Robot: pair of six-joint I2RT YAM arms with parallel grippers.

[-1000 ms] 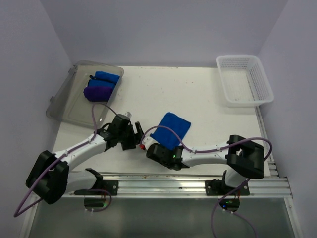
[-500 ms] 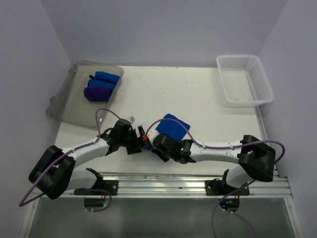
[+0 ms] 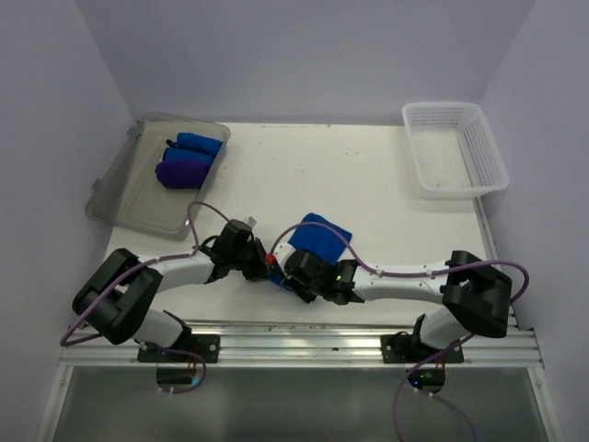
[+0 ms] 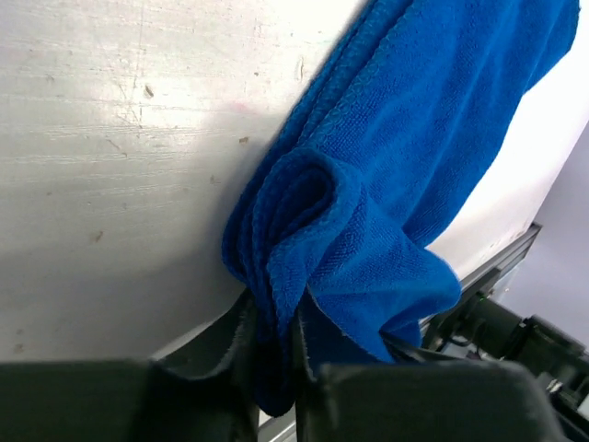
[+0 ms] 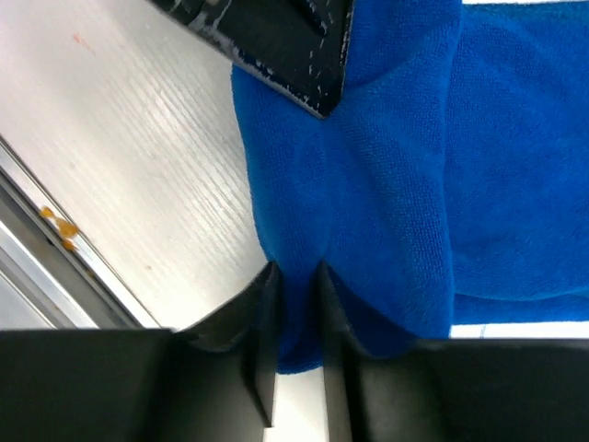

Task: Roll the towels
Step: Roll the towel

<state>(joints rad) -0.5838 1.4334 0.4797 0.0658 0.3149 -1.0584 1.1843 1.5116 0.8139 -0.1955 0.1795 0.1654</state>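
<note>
The blue towel lies on the white desk just below the middle of the top view, with its lower-left corner bunched up. The left hand is clamped on a rolled fold there, and the right hand pinches the cloth edge beside it. Two more blue towels and a purple towel, all rolled, sit in the grey tray at upper left.

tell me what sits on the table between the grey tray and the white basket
Nothing: in the top view the table between the grey tray and the white basket is bare.
</note>
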